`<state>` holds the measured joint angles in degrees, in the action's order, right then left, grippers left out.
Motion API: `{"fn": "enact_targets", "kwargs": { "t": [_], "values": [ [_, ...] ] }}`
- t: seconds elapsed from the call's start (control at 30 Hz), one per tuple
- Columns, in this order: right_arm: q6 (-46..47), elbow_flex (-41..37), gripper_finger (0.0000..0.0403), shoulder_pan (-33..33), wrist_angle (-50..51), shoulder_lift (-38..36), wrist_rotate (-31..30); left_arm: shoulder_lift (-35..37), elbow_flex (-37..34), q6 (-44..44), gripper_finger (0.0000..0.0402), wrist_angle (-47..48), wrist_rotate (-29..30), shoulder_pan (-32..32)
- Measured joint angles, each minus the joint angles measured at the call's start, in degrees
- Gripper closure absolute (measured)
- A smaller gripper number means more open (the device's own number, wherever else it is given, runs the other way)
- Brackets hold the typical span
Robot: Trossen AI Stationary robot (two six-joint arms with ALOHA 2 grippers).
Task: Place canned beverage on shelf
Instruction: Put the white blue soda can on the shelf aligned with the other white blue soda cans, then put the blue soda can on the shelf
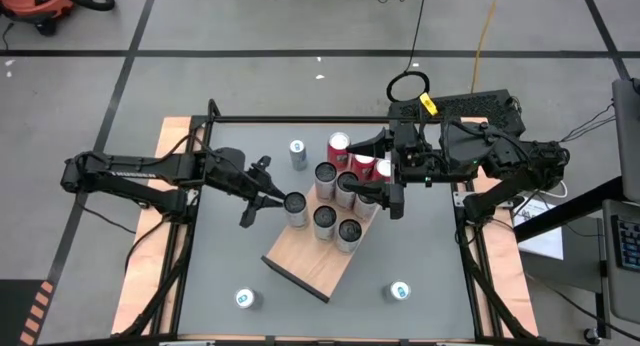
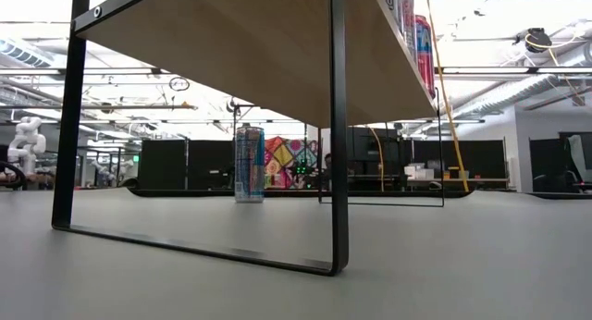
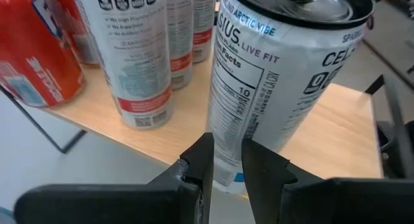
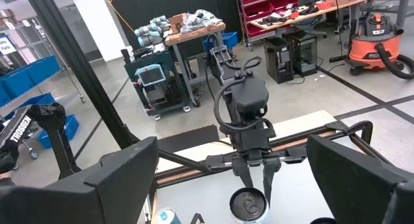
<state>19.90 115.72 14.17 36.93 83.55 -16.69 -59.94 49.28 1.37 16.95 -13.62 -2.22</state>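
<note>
The shelf (image 1: pixel 310 261) is a light-brown board on a black frame; the low view shows its underside (image 2: pixel 240 43). Several cans stand on its far part. A white can (image 1: pixel 296 208) stands upright at the shelf's left edge. It also shows in the left wrist view (image 3: pixel 284 75) and the right wrist view (image 4: pixel 249 204). My left gripper (image 1: pixel 280 199) is shut, with its fingertips (image 3: pixel 207 153) at this can's lower side wall. My right gripper (image 1: pixel 385 198) is open and empty, above the shelf's far right cans (image 1: pixel 348 184). My left gripper comes slanting down from the table's left, its shut fingertips at the white can's lower side wall (image 3: pixel 226 136). I cannot tell whether they touch it. The can stands upright on the shelf's left edge.
A red can (image 1: pixel 339 146) stands among the cans on the shelf's far end. Loose cans stand on the grey table at the far left (image 1: pixel 298 154), near left (image 1: pixel 246 299) and near right (image 1: pixel 399 291). The shelf's black frame leg (image 2: pixel 339 126) shows in the low view.
</note>
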Motion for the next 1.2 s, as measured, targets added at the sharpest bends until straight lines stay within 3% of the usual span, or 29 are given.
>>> {"fn": "enact_targets", "kwargs": {
  "t": [0.9, 1.2],
  "values": [
    [0.0, 0.0, 0.0035, 0.0, -0.1, 0.0, 0.0, -5.0, 0.0, 2.2, 0.0323, -8.8, 0.3, 0.0],
    [0.0, 0.0, 0.0035, 0.0, 0.2, 0.0, 0.0, -2.7, 0.8, -1.2, 0.0323, -6.6, 6.7, 0.0]
  ]
}}
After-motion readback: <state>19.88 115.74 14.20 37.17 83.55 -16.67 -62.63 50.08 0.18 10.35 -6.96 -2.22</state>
